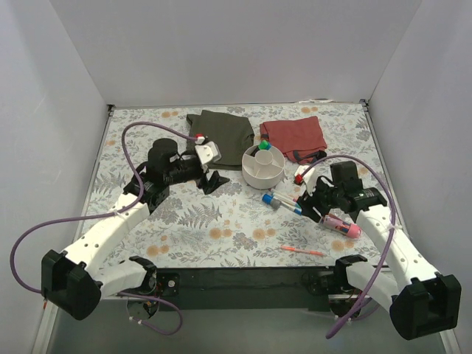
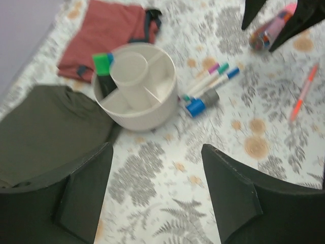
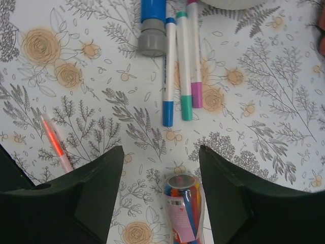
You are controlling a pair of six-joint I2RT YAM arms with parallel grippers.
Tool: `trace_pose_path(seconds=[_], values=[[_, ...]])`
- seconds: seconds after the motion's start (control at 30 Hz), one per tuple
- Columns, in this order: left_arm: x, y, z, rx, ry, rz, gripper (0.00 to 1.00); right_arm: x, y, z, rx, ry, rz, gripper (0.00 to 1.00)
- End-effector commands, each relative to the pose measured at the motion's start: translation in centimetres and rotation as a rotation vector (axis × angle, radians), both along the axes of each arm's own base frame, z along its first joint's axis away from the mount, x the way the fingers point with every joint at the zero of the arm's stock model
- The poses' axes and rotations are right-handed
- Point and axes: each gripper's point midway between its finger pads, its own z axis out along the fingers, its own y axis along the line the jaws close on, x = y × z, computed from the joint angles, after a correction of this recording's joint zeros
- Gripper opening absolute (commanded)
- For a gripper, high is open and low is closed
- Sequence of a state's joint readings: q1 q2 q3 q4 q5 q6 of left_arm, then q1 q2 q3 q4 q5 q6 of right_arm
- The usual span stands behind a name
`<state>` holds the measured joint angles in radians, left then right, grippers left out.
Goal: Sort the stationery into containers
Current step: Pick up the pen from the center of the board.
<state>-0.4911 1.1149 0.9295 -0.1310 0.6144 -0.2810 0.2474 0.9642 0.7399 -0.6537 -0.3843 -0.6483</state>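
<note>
The round white divided bowl (image 1: 262,168) stands mid-table with a green-capped marker (image 1: 264,145) upright in one compartment; it also shows in the left wrist view (image 2: 134,86). A blue-capped marker (image 3: 152,30) and three thin white pens (image 3: 183,66) lie side by side near the bowl. The fat pink tube (image 3: 184,213) lies under my right gripper (image 3: 161,152), which is open with a finger on each side of the tube's end. A thin pink-orange pen (image 3: 55,142) lies apart, towards the front. My left gripper (image 2: 157,150) is open and empty, left of the bowl.
A folded olive cloth (image 1: 221,129) lies behind and left of the bowl, close to my left gripper (image 1: 210,173). A folded red cloth (image 1: 293,135) lies behind and right of the bowl. White walls enclose the table on three sides.
</note>
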Motion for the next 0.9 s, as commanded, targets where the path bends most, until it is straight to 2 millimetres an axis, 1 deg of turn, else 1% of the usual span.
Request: trace_pose_path(seconds=[0.0, 0.13, 0.2, 0.27, 0.3, 0.4, 0.47, 0.57, 0.83, 0.87], values=[[-2.7, 1.2, -4.5, 0.106, 0.124, -0.035, 0.70, 0.2, 0.9, -0.9, -0.059, -0.070, 0.115, 0.65], [-2.5, 1.3, -5.2, 0.117, 0.141, -0.026, 0.69, 0.9, 1.3, -2.0, -0.109, -0.097, 0.182, 0.58], [-2.3, 1.2, -5.4, 0.120, 0.147, -0.023, 0.69, 1.0, 1.4, -2.7, -0.125, -0.085, 0.212, 0.51], [-2.1, 1.0, -5.6, 0.124, 0.154, -0.025, 0.69, 1.1, 1.8, -3.1, -0.122, -0.079, 0.238, 0.45], [-1.9, 1.1, -5.6, 0.126, 0.153, -0.021, 0.69, 1.1, 1.9, -3.5, -0.127, -0.067, 0.253, 0.42], [-1.3, 1.1, -6.0, 0.139, 0.155, -0.002, 0.69, 0.7, 2.1, -4.6, -0.140, -0.042, 0.293, 0.36], [-1.0, 1.2, -6.4, 0.148, 0.156, 0.013, 0.69, 0.6, 2.3, -5.0, -0.142, -0.031, 0.313, 0.37], [-0.7, 1.4, -6.9, 0.157, 0.157, 0.030, 0.69, 0.8, 2.4, -5.7, -0.150, -0.011, 0.325, 0.42], [-0.3, 1.3, -8.3, 0.163, 0.185, 0.045, 0.69, 1.9, 2.8, -6.8, -0.167, 0.019, 0.343, 0.43], [-0.3, 1.3, -8.2, 0.161, 0.184, 0.045, 0.69, 1.9, 2.8, -6.9, -0.169, 0.020, 0.346, 0.43]])
